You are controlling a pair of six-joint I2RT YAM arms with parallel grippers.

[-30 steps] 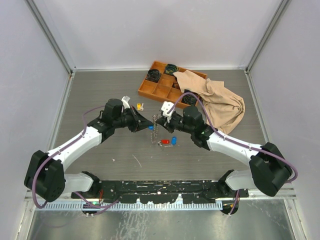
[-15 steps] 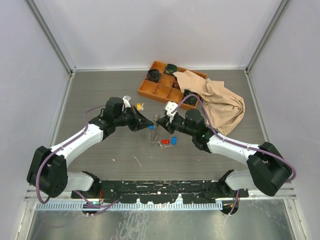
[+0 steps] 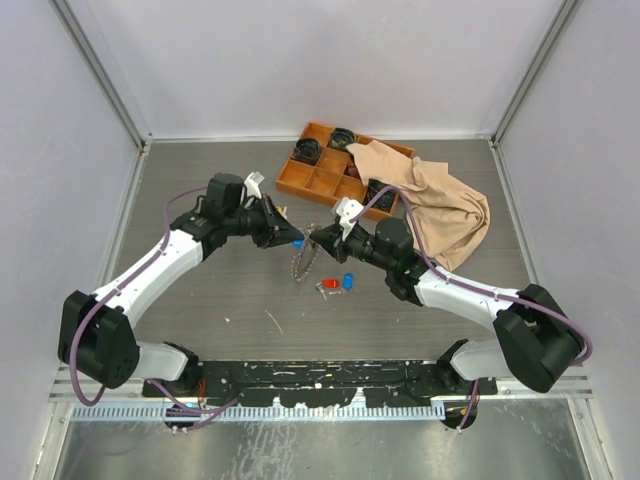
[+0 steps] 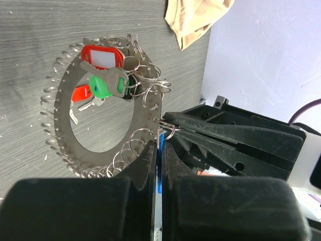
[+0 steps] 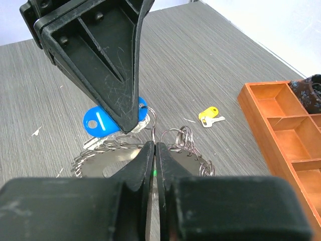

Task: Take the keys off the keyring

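Grey wood-grain worktop [image 3: 200, 180] inside white walls, with an orange tray [image 3: 325, 178] and a beige cloth [image 3: 440, 205] at the far side. The keyring [image 4: 64, 120], a flat metal hoop edged with small split rings, hangs just in front of the tray, near the middle of the worktop, between the two arm tips. Whether its lower edge touches the worktop I cannot tell. Several keys [image 4: 113, 83] hang on it, one green-headed and one with a red tag. Two loose keys [image 3: 335, 284], red and blue, lie just beside it.

The likely trouble is in the pull. Both holds are thin fingertip pinches on slick metal and plastic. If the arms draw apart before the split ring has opened, the tag could slip free or the hoop could twist out and drop onto the loose keys. The tips also sit almost nose to nose, so a small misjudgement could knock them together.

The left pincer [image 4: 158, 148] is pressed together on a blue tag [image 5: 100, 122]. The right pincer [image 5: 153, 149] is also pressed together. It nips the hoop's edge at one small split ring.
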